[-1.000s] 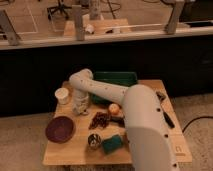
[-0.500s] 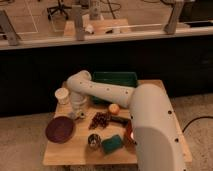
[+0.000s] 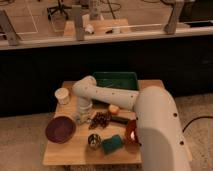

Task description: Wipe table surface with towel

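The light-brown wooden plank bench (image 3: 65, 150) carries everything. A dark green plastic tray (image 3: 116, 80) sits at its back edge, and a white cup (image 3: 62, 95) stands to the tray's left. The claw (image 3: 81, 117), shut, reaches down just right of the cup. A dark purple round bowl (image 3: 60, 129) lies front left. A teal rectangular sponge (image 3: 112, 143) lies near the front, with a small metal can (image 3: 94, 141) just to its left.

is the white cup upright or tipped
Upright: the white cup stands on the wooden tabletop, round mouth up. The tool is down beside it.
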You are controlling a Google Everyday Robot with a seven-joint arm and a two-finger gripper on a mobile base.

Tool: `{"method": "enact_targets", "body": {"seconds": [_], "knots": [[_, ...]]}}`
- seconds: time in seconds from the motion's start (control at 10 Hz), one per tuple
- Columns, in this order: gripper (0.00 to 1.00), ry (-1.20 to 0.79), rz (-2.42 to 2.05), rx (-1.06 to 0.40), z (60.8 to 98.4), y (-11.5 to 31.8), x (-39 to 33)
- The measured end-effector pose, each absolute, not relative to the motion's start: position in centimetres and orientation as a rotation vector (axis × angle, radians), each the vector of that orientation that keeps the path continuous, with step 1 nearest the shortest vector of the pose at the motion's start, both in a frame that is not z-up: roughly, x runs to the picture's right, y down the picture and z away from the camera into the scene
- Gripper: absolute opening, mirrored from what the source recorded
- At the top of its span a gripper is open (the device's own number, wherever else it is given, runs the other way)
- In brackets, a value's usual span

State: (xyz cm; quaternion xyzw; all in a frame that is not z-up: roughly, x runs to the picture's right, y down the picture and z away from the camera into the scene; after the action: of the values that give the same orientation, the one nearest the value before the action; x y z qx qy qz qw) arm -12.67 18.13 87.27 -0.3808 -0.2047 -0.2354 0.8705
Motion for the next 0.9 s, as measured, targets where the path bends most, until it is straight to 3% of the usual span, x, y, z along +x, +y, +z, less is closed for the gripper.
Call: {"method": "enact_targets", "body": {"seconds": [0.4,0.9], "knots": [[0.00,-0.388,-0.441,-0.788,88.1,17.2,-10.0],[0.00,-0.356,-0.387,-0.781,92.0,13.6,-10.3]]}}
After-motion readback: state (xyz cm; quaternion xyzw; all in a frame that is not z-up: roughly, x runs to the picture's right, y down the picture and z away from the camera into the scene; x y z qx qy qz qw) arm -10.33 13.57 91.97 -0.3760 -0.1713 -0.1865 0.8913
